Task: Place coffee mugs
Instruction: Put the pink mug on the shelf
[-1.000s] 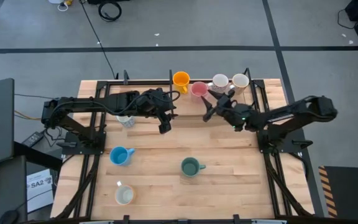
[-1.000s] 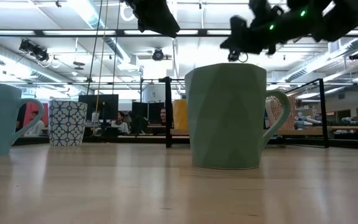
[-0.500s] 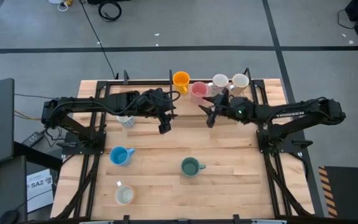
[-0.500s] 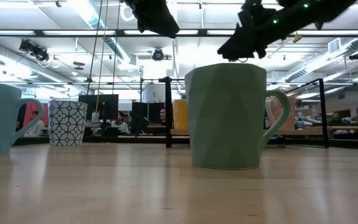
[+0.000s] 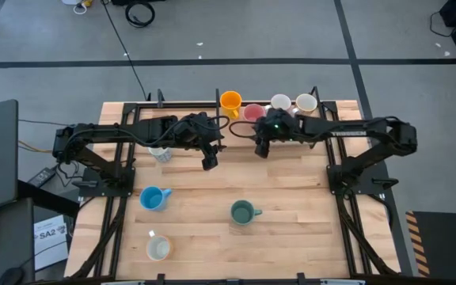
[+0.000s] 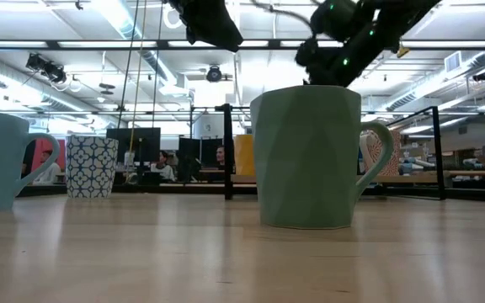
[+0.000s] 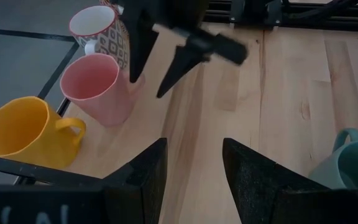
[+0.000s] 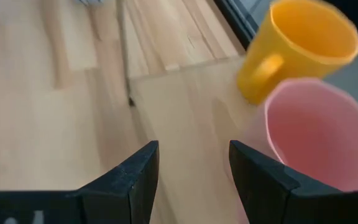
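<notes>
While fingers gape, right pincer [image 5: 260, 147] hovers beside pink mug [image 5: 252, 112].

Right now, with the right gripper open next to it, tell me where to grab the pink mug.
Probably grip the pink mug by its rim wall, one finger inside, from the table-centre side where the right gripper hangs. It stands upright, mouth open; the orange mug crowds one side, a patterned mug the other.

Two dark jointed arms, black cabling; green light on right arm, matte black claw fingers [image 8: 129, 180]
</notes>
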{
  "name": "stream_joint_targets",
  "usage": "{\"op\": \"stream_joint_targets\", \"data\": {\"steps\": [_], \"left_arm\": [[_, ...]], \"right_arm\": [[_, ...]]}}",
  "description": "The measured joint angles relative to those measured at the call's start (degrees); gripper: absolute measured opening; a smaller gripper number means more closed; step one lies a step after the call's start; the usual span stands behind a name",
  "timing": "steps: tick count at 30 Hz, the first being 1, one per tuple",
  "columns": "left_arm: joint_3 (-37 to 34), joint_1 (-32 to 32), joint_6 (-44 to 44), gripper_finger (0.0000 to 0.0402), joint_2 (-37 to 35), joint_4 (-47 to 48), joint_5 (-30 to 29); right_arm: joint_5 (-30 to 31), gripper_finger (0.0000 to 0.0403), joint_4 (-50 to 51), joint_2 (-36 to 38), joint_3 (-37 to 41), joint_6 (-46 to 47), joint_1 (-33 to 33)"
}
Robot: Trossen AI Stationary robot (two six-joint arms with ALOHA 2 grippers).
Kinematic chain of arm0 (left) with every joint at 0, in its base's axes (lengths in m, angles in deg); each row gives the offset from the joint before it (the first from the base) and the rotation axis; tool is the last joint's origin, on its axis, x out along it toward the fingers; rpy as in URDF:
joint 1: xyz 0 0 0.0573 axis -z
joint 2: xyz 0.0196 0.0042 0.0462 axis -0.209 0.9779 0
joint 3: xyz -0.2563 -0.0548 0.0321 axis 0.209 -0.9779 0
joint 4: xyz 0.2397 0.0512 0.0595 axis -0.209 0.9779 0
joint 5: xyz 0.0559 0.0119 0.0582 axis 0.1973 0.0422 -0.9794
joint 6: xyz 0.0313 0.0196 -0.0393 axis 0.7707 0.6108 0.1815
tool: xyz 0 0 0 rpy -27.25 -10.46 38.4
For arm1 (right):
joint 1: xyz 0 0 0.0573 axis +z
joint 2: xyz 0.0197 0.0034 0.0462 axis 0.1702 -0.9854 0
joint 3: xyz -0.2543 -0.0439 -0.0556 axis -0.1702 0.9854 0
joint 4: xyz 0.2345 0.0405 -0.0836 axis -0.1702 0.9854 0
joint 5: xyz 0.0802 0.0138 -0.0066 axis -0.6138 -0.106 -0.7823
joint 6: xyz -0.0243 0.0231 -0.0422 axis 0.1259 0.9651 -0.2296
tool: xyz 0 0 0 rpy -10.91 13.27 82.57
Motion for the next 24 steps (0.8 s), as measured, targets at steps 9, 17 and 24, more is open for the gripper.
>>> {"op": "stream_joint_targets", "data": {"steps": [9, 17, 24], "left_arm": [[0.0, 0.0, 0.0, 0.0162, 0.0, 0.0, 0.0], [0.0, 0.0, 0.0, 0.0162, 0.0, 0.0, 0.0], [0.0, 0.0, 0.0, 0.0162, 0.0, 0.1, 0.0]], "right_arm": [[0.0, 0.02, -1.1, -3.2, 0.0, -0.2, -3.7], [-0.2, 0.02, -5.4, -5.5, -0.1, -0.8, -7.5], [-0.2, 0.02, -8.1, -7.8, -0.1, -2.3, -9.7]]}}
